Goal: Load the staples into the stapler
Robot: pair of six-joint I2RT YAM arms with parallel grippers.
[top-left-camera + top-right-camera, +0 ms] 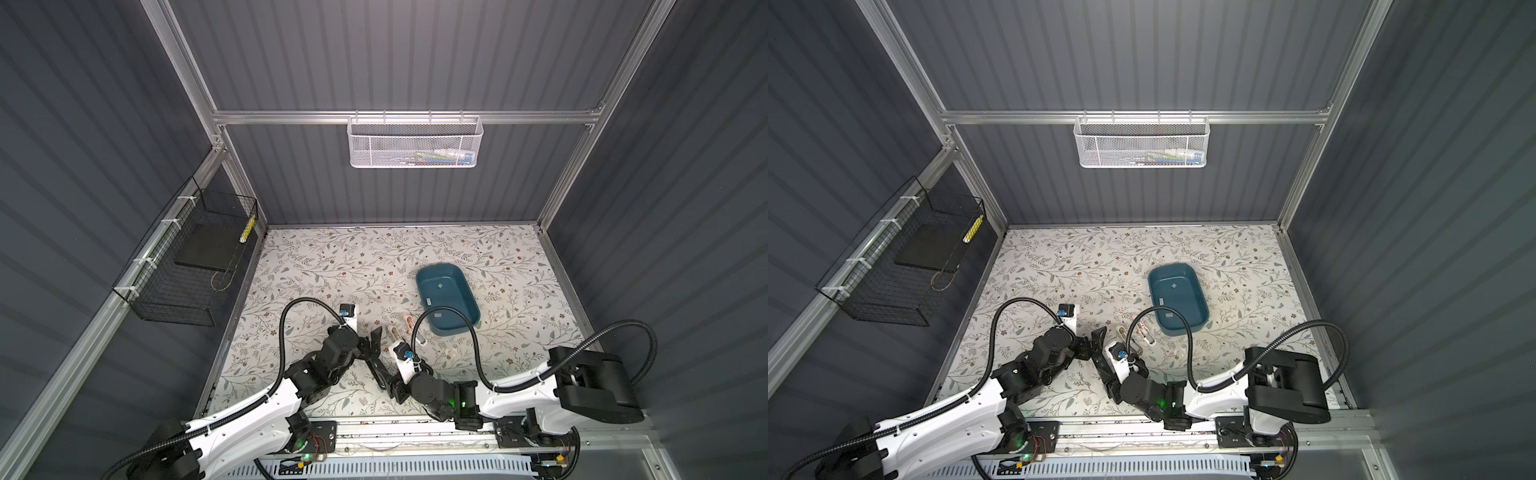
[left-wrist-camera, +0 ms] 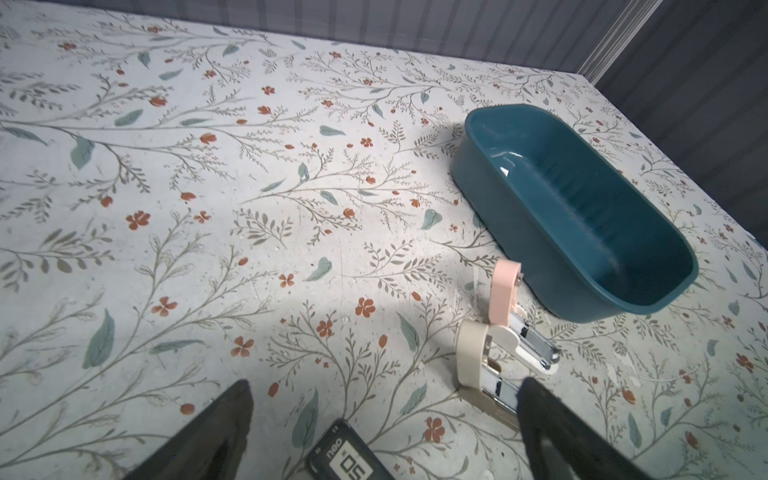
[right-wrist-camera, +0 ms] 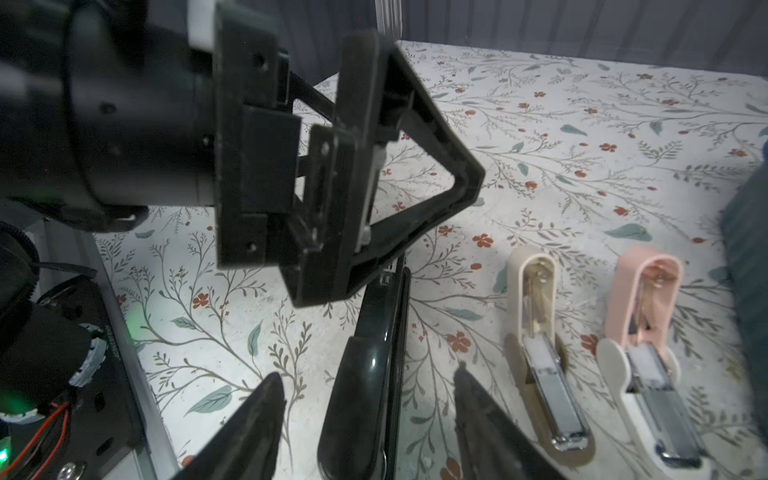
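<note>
Enclosing floral tabletop (image 1: 374, 257), grey walls (image 1: 395, 62); left tool (image 2: 386, 384) spread; right tool (image 3: 366, 371) spread, seemingly astride black stapler (image 3: 357, 436).

Left arm (image 1: 257, 399) and right arm (image 1: 519, 386) are both stretched in low, elbows bent, wrists angled toward each other. Left gripper (image 2: 385, 381) has its jaws spread wide. Right gripper (image 3: 366, 371) has its jaws parted, tips pointing mostly sideways, just beside the left one.
</note>
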